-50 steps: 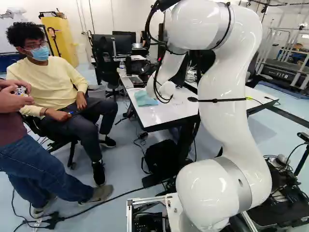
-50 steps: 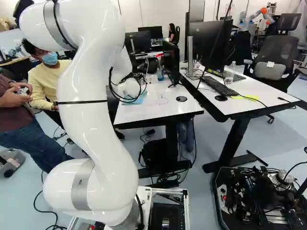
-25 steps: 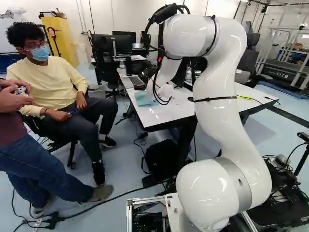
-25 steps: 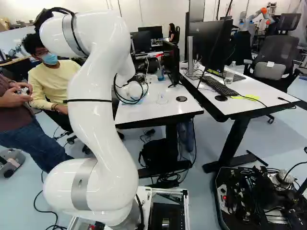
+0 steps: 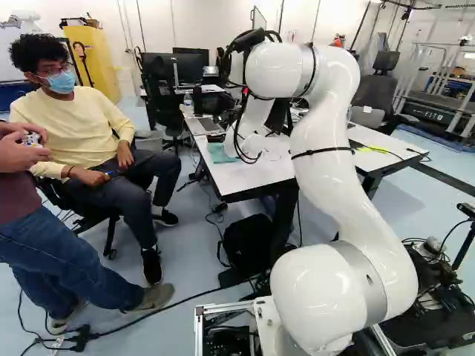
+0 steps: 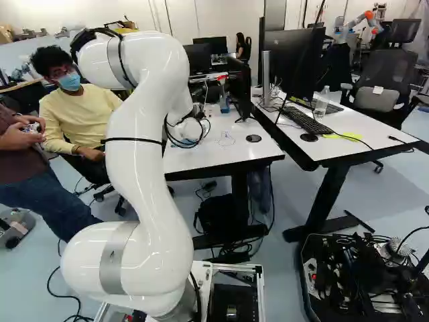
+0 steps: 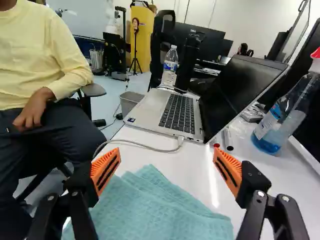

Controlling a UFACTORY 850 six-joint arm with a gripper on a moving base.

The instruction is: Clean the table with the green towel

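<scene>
In both base views the arm's white wrist (image 5: 252,141) hides the hand (image 7: 166,160); only the wrist view shows its two fingers. They are spread wide, with orange pads (image 7: 106,170) facing each other. The one green towel (image 7: 165,210) lies folded and rumpled on the left desk (image 6: 208,154), under and between the fingers, pinched by neither. Its nearest part is cut off in the wrist view, and the wrist covers part of it in the left base view.

Far of the towel sits one open laptop (image 7: 165,107), one white cable (image 7: 142,145) running by its near edge. A water bottle (image 7: 170,65) stands past it, its foot hard to make out, and a spray bottle (image 7: 282,117) with blue liquid to its right, the red top cut off. That makes two bottles there. The laptop partly hides one bin (image 7: 131,102) on the floor.

On the right desk (image 6: 369,134) are one keyboard (image 6: 308,122) and one clear bottle (image 6: 322,102). Two black discs show, one on each desk: left (image 6: 253,138) and right (image 6: 309,137).
</scene>
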